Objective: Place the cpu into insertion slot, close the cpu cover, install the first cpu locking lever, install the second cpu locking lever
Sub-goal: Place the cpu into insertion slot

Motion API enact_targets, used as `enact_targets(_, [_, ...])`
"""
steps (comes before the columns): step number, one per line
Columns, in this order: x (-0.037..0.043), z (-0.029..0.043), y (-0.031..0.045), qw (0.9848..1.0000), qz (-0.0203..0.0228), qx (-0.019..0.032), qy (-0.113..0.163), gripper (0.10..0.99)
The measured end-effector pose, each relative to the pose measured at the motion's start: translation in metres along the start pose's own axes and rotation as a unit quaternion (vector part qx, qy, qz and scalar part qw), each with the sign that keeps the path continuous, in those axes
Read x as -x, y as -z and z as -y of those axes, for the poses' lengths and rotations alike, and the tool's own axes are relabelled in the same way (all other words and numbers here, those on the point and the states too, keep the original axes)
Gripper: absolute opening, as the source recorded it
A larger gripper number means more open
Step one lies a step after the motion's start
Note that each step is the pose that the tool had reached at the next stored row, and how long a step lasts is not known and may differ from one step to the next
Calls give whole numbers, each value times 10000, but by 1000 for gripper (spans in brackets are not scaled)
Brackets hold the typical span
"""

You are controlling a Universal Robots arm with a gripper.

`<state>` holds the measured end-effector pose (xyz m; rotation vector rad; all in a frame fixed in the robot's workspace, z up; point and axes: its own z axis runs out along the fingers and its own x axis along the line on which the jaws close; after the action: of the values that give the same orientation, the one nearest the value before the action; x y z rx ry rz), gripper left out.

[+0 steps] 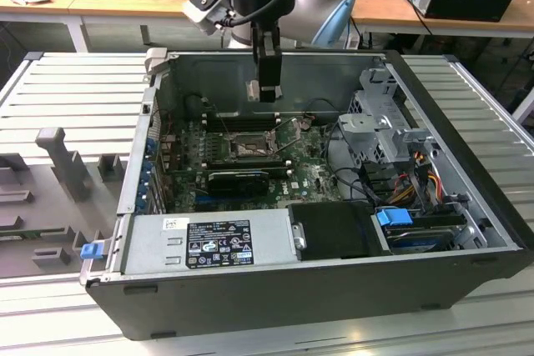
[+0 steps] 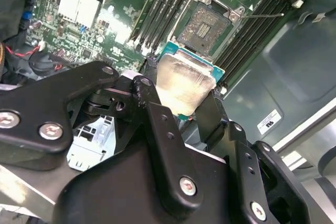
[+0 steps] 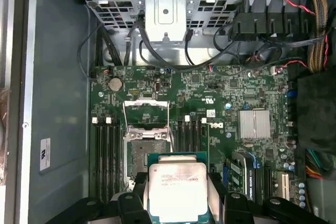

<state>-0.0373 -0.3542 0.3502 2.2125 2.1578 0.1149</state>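
Note:
My gripper [image 1: 265,89] hangs over the back of the open computer case, shut on the cpu [image 1: 254,89], a pale silver square chip. In both wrist views the black fingers [image 3: 131,203] clamp the cpu [image 3: 178,184] [image 2: 184,85] by two opposite edges. The insertion slot [image 1: 249,147] [image 3: 144,158] [image 2: 207,24] lies bare on the green board below, apart from the chip. Its cpu cover [image 3: 146,115] stands swung open at the socket's far edge. A thin locking lever [image 2: 262,15] sticks out beside the socket.
Long black memory slots [image 3: 105,150] flank the socket. A black card [image 1: 238,179] and a silver heat sink [image 3: 254,124] sit nearby. A grey power supply [image 1: 209,239] fills the case front, and a drive cage [image 1: 384,122] with cables stands at the exterior view's right.

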Motion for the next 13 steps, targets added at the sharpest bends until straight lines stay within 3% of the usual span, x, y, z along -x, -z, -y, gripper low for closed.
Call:
enact_targets(7, [-42, 15, -162, 9998, 29, -1, -209, 533])
enact_targets(13, [-47, 25, -280, 9997, 31, 0, -226, 533])
